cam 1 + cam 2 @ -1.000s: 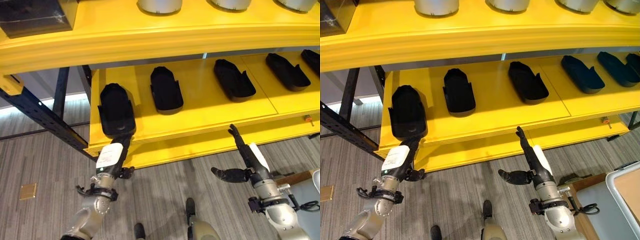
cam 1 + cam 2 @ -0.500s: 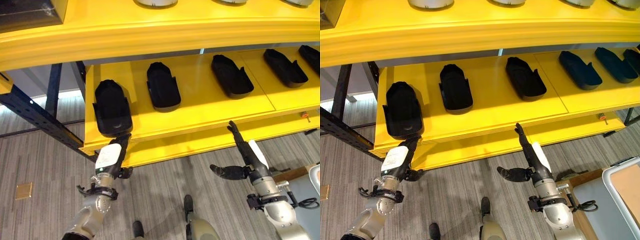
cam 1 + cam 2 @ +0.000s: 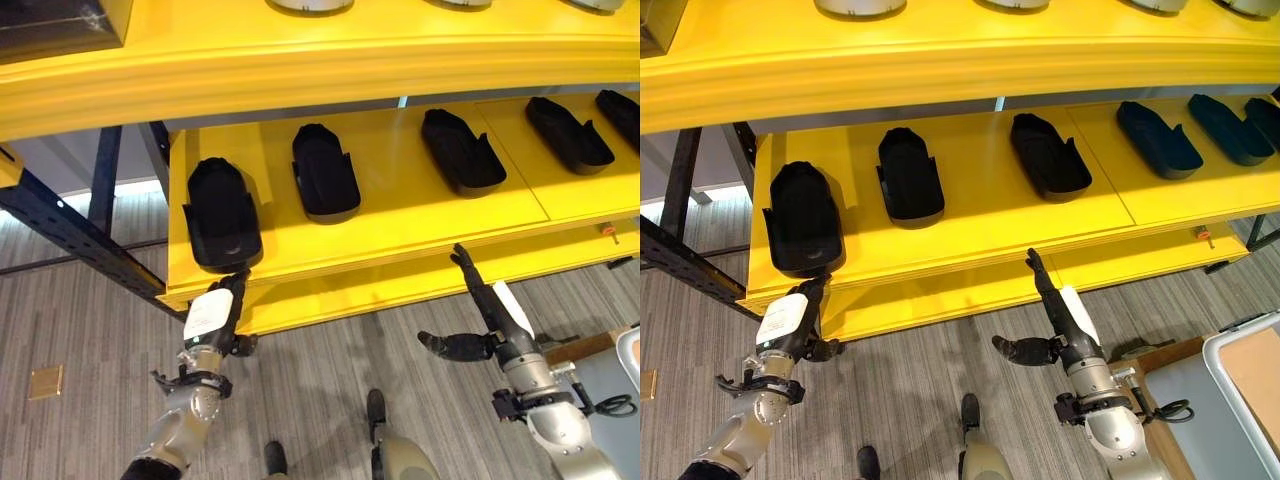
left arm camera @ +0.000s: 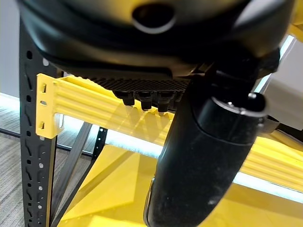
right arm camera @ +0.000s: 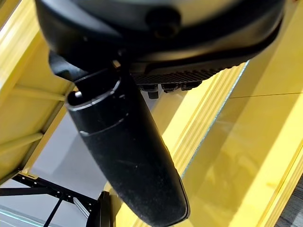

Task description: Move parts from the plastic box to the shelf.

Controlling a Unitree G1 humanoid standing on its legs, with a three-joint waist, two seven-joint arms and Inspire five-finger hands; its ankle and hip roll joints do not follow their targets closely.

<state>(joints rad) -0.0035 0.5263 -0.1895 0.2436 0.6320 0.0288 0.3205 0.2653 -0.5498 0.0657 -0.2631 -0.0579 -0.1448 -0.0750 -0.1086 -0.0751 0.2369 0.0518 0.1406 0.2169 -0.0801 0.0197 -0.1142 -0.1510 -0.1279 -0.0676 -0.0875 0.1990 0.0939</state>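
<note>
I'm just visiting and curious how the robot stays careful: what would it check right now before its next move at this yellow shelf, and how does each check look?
1. Left hand free of any part: ok, fingers straight, just below the shelf edge.
2. Right hand free: ok, fingers straight, thumb out, holding nothing.
3. Leftmost black part resting fully on the shelf: ok, though near the front edge.
4. Other black parts, second and third, lying flat, apart: ok.
5. Room for another part: ok, bare yellow gaps between the parts.
6. Plastic box with the remaining parts: cannot tell.
</note>
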